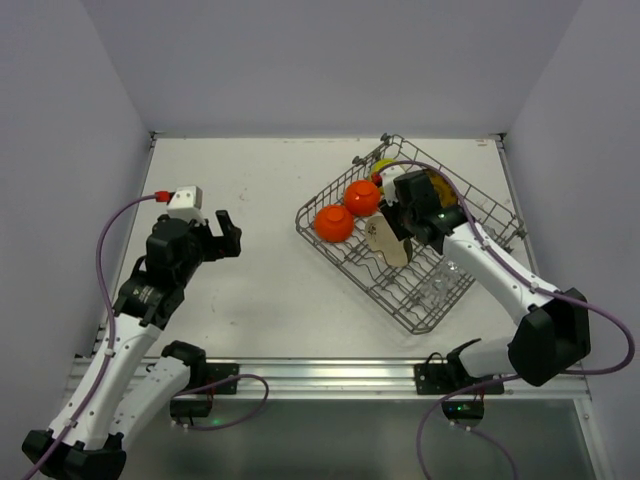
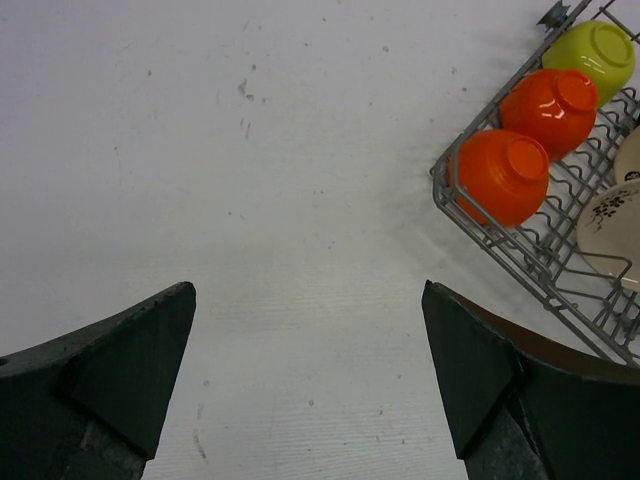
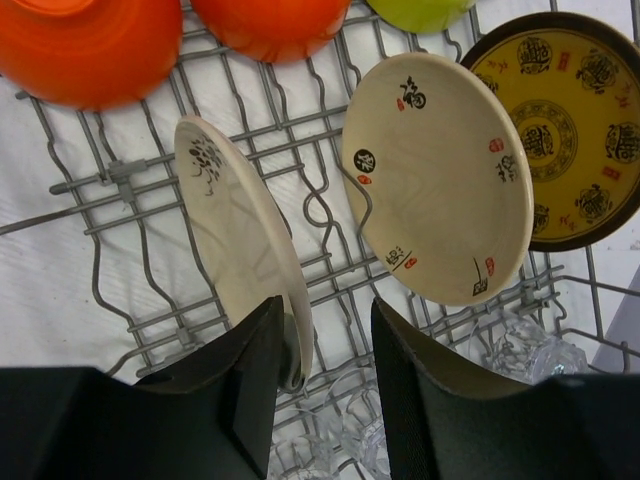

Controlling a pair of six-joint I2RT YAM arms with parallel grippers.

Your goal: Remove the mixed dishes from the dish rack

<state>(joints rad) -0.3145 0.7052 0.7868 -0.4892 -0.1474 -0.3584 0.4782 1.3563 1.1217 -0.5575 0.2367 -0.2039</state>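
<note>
The grey wire dish rack [image 1: 400,300] stands at the right of the table. In it are two orange bowls [image 1: 333,223] [image 1: 362,197], a yellow-green bowl [image 1: 382,167], a beige plate [image 1: 385,243] and clear glasses [image 1: 440,285]. My right gripper [image 3: 327,303] is inside the rack, jaws open astride the rim of an upright beige plate [image 3: 240,230]; the rim lies against the left finger, with a gap to the right finger. A second beige plate [image 3: 440,190] and the brown-and-yellow plate [image 3: 580,130] stand behind. My left gripper [image 2: 307,290] is open and empty over bare table.
The rack's near corner [image 2: 520,260] with both orange bowls [image 2: 505,175] lies at the upper right of the left wrist view. White walls enclose the table at the left, back and right. The white table top [image 1: 260,290] stretches left of the rack.
</note>
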